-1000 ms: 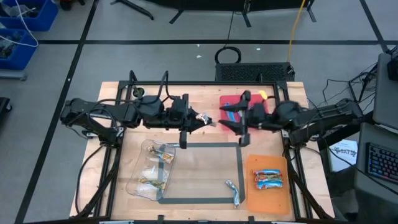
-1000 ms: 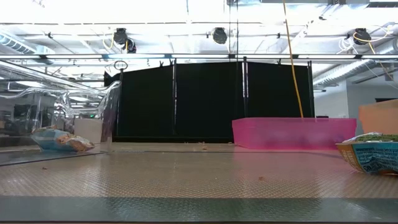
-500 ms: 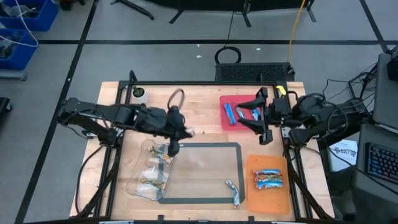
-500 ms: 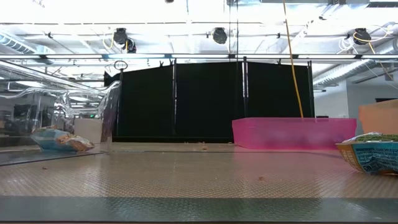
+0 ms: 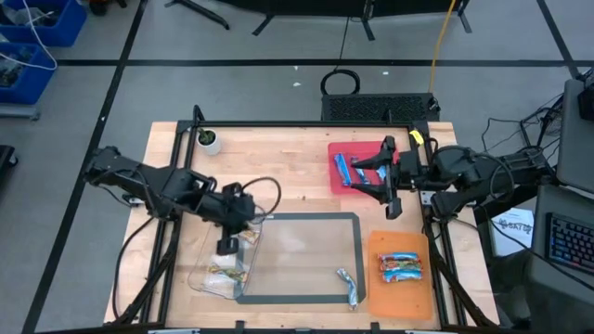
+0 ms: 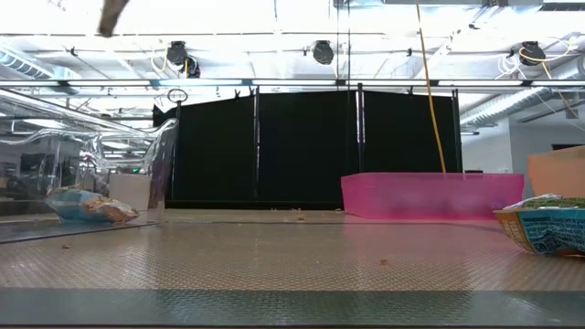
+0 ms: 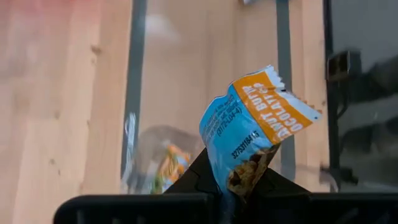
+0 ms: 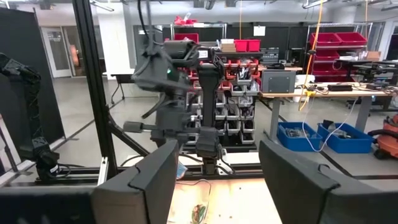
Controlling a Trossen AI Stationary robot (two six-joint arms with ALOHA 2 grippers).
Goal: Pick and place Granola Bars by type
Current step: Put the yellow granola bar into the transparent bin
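Note:
My left gripper hangs over the clear plastic tray at the table's near left, shut on a blue and orange granola bar. Other bars lie in that tray. My right gripper is open above the pink tray, where blue bars lie. Two blue and red bars rest on the orange tray. One silvery-blue bar lies flat on the table at the taped frame's near right corner. My left gripper pinches the blue and orange bar by one end between its two fingers. The rest of the bar sticks out past the fingertips, its torn-looking orange end farthest out. The bar is lifted clear of the tray below.
A small white pot with a plant stands at the far left corner. A grey taped rectangle marks the table's middle. In the low view the pink tray stands far right and a bar lies near right.
My left gripper has carried the bar from the far middle of the table toward the near left, ending over the clear tray. My right gripper has shifted a little to the right, still above the pink tray.

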